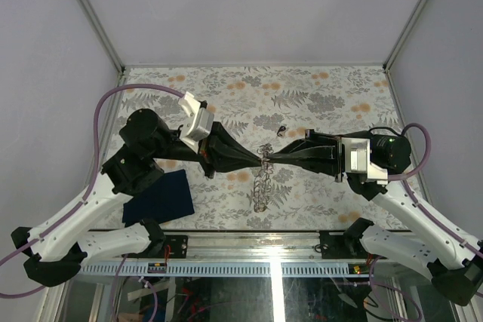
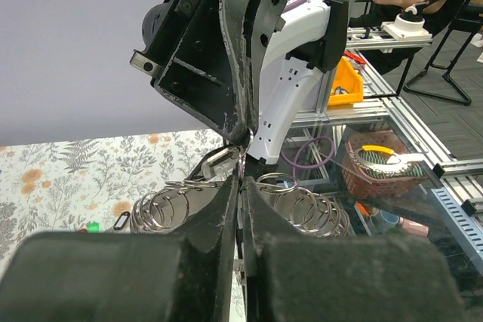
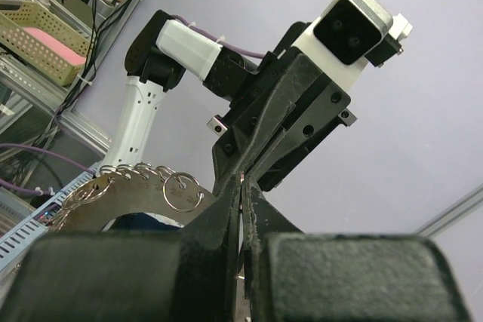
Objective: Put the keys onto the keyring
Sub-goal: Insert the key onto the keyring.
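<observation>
My left gripper [image 1: 258,158] and right gripper [image 1: 270,159] meet tip to tip above the middle of the table. The keyring [image 1: 261,186], a silvery chain of small wire rings, hangs from where they meet high above the table. In the left wrist view the left gripper [image 2: 241,186] is shut on the keyring [image 2: 162,209], with rings on both sides of its fingers. In the right wrist view the right gripper [image 3: 241,182] is shut on a thin edge of the keyring [image 3: 136,186]. One tiny dark key [image 1: 281,130] lies on the cloth behind the grippers and shows in the left wrist view [image 2: 121,222]. Other keys are hidden.
A dark blue square cloth [image 1: 160,195] lies near the front left, beside the left arm. The floral table cover [image 1: 317,96] ends at grey walls on three sides and a metal rail [image 1: 264,265] at the front.
</observation>
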Controlling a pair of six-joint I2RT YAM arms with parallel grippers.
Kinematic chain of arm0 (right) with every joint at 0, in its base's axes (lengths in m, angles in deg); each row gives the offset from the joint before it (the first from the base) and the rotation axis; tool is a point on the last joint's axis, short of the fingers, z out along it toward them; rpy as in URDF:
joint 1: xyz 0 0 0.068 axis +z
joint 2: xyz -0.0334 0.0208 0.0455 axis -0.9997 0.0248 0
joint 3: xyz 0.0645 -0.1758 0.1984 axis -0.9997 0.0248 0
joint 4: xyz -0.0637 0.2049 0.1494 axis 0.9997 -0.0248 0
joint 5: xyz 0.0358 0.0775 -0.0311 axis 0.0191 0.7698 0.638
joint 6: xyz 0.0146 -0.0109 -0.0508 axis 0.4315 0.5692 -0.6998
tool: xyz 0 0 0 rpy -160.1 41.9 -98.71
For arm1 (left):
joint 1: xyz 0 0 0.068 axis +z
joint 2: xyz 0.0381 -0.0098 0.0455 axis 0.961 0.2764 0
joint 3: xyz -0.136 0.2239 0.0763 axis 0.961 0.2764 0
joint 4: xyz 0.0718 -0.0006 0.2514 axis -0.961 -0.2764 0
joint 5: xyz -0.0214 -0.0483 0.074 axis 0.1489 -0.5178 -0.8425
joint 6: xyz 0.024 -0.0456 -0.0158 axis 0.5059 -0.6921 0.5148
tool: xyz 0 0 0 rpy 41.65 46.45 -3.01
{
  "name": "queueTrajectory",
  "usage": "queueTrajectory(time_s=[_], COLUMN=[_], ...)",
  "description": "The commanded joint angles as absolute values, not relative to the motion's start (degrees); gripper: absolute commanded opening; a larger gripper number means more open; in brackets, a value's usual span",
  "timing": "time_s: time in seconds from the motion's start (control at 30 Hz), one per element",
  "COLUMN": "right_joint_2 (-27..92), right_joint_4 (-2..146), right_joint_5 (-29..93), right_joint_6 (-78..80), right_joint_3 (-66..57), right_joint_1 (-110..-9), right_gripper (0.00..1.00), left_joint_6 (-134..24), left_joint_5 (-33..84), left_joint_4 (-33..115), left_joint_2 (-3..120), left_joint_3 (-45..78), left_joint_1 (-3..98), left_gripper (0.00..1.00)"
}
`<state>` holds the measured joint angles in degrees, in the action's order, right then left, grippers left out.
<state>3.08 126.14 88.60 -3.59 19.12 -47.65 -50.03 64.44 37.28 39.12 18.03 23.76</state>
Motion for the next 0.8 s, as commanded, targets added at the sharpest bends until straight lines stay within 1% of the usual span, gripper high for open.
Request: queueTrajectory(time_s=[0.0,0.33,0.5,0.7,0.77], right_joint_2=[1.5,1.6,2.1,3.2,3.3], right_joint_4=[118.3,107.1,99.5,82.2,79.3], right_joint_5=[86.3,83.7,84.8,85.7,86.3], right_joint_6=[-9.1,-10.4,-9.0,-10.3,-10.9], right_joint_3=[16.8,13.1,9.6,2.5,1.3], right_joint_1=[-47.1,-47.1,-47.1,-47.1,-47.1], right_gripper=[0.00,0.00,0.00,0.00,0.00], left_joint_6=[-49.3,-48.9,-47.2,-44.8,-44.4], left_joint_5=[65.6,67.5,68.1,69.4,70.0], left_joint_4=[38.4,36.8,33.4,29.9,29.2], left_joint_2=[39.3,40.4,41.2,42.2,42.4], left_joint_3=[15.1,14.2,12.9,11.5,11.1], left_joint_1=[23.9,23.8,23.9,23.9,23.9], left_gripper=[0.00,0.00,0.00,0.00,0.00])
